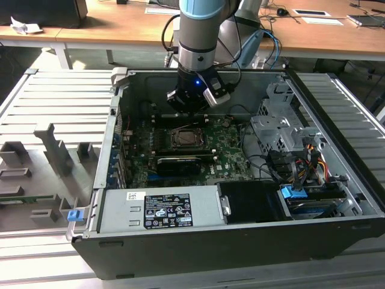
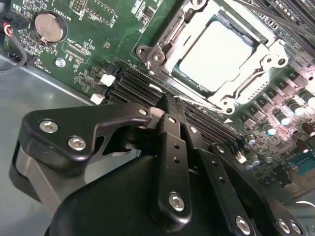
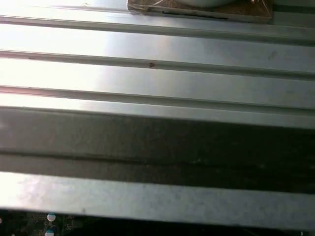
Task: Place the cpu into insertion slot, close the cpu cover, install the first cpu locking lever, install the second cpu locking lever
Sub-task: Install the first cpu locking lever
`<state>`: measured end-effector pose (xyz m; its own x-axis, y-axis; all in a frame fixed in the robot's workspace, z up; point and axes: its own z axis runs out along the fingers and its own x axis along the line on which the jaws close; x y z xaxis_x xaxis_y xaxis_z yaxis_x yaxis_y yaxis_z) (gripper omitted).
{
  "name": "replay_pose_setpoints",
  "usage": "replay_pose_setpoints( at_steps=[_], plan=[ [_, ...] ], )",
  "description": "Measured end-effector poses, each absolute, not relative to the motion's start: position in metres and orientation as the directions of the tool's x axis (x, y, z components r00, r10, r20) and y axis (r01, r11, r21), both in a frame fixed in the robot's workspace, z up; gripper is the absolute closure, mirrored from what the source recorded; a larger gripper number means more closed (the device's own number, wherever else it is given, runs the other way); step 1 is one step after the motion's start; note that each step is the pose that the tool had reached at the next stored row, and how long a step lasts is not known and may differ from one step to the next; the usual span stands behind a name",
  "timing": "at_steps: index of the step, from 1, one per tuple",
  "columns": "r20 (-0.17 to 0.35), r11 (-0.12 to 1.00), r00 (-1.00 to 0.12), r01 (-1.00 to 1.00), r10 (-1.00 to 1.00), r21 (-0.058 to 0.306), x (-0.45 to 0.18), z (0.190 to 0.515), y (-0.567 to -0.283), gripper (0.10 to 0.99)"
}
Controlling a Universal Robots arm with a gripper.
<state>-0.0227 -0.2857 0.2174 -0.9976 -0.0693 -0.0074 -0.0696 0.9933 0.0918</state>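
Observation:
The cpu (image 2: 216,56) lies flat in the insertion slot (image 2: 147,51), its pale silver face showing. The cpu cover (image 2: 268,59) lies down over it as a metal frame around that face. In the exterior view the insertion slot (image 1: 186,139) sits mid-board inside the open computer case. My gripper (image 1: 192,101) hangs just behind and above it there. In the second wrist view my gripper (image 2: 169,102) has its black fingers (image 2: 172,147) drawn together. Its tip is over the black memory slots (image 2: 133,83), close to the socket's near edge. I see nothing held between the fingers.
A long black card (image 1: 178,164) lies in front of the socket. A power supply (image 1: 162,211) fills the case front, with a drive cage (image 1: 280,129) and cables (image 1: 301,165) at the exterior view's right. Case walls (image 1: 117,114) ring the board. Ribbed grey metal (image 3: 157,73) shows in the first wrist view.

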Motion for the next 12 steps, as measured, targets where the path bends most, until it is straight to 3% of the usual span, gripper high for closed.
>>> replay_pose_setpoints(
  at_steps=[12],
  plan=[
    [-0.007,0.994,-0.998,-0.070,-0.069,0.089,-0.019,0.204,-0.286,0.980]
  ],
)
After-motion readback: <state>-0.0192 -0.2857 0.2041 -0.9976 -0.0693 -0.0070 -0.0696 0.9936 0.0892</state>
